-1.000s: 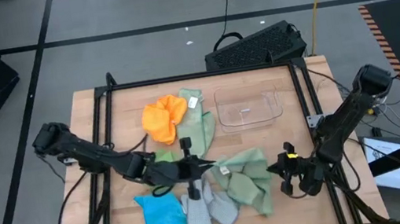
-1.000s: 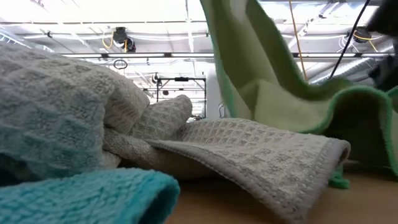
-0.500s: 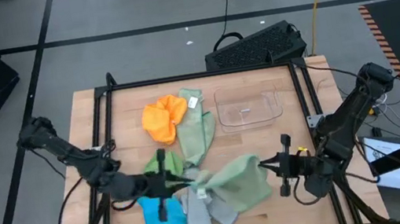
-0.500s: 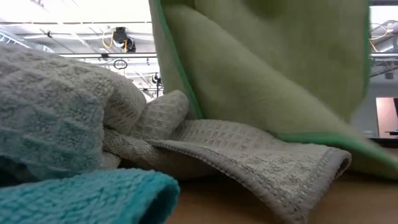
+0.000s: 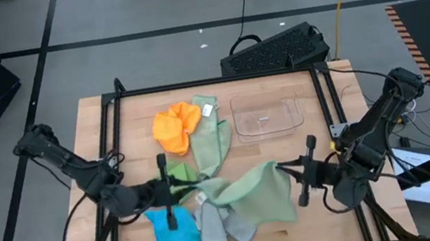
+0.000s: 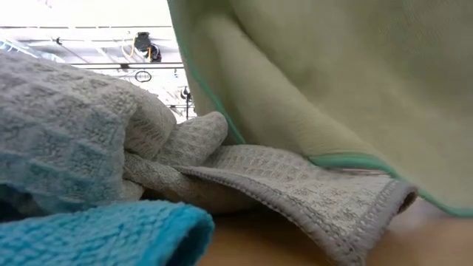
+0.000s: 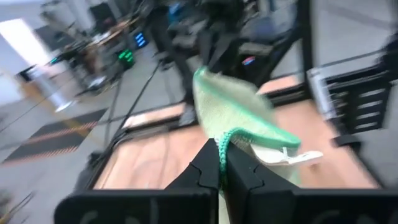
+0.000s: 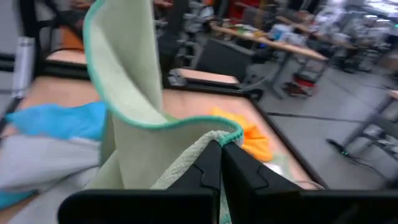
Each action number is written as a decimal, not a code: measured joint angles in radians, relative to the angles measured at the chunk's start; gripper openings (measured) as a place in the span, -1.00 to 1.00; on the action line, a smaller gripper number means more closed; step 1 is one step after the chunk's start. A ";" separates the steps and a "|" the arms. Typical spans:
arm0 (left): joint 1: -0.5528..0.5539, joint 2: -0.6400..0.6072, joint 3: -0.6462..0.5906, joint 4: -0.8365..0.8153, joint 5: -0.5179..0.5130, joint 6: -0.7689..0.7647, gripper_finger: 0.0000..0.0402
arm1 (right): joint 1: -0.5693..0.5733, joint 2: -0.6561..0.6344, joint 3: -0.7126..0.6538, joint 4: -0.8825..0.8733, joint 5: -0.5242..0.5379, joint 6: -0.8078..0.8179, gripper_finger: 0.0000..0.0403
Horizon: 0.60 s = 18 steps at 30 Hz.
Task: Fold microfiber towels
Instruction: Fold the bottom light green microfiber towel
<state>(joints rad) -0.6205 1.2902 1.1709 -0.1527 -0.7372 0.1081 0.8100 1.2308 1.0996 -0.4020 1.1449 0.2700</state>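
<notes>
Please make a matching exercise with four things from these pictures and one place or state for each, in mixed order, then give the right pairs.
Things:
1. pale green towel
2. orange towel
3. blue towel
4. plastic bin

Places or states:
A. empty, at the table's far edge
B. at the near edge, beside the grey towel
C. crumpled at the far side, left of the bin
D. held up between the left pincer and the right pincer

Pairs: 1-D, 2-C, 3-B, 4-A

pale green towel (image 6: 332, 81): soft matt cloth w/ stitched green edge. grey towel (image 6: 295, 181): rough waffle weave. table (image 5: 316, 225): smooth wood. bin (image 5: 266, 117): clear glossy plastic.
</notes>
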 joint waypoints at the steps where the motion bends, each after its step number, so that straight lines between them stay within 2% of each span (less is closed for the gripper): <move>1: 0.016 0.003 0.000 -0.019 -0.009 -0.016 -0.98 | -0.004 0.000 0.000 -0.017 0.016 0.008 -1.00; 4: 0.082 0.029 -0.007 -0.058 0.005 -0.087 -0.98 | -0.019 0.000 0.000 -0.104 0.046 0.057 -1.00; 7: 0.142 0.067 -0.030 -0.082 0.128 -0.165 -0.96 | -0.038 -0.001 -0.018 -0.191 0.030 0.150 -1.00; 10: 0.178 0.120 -0.036 -0.077 0.275 -0.204 -0.98 | -0.047 0.000 -0.075 -0.240 -0.024 0.241 -1.00; 12: 0.191 0.162 -0.037 -0.073 0.331 -0.216 -0.97 | -0.054 0.000 -0.126 -0.246 -0.074 0.297 -1.00; 18: 0.257 0.293 -0.037 -0.068 0.353 -0.199 -0.98 | -0.112 0.000 -0.296 -0.240 -0.176 0.497 -1.00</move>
<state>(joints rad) -0.3635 1.5829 1.1339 -0.2207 -0.3840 -0.0910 0.6982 1.2308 0.8033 -0.6423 0.9690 0.7671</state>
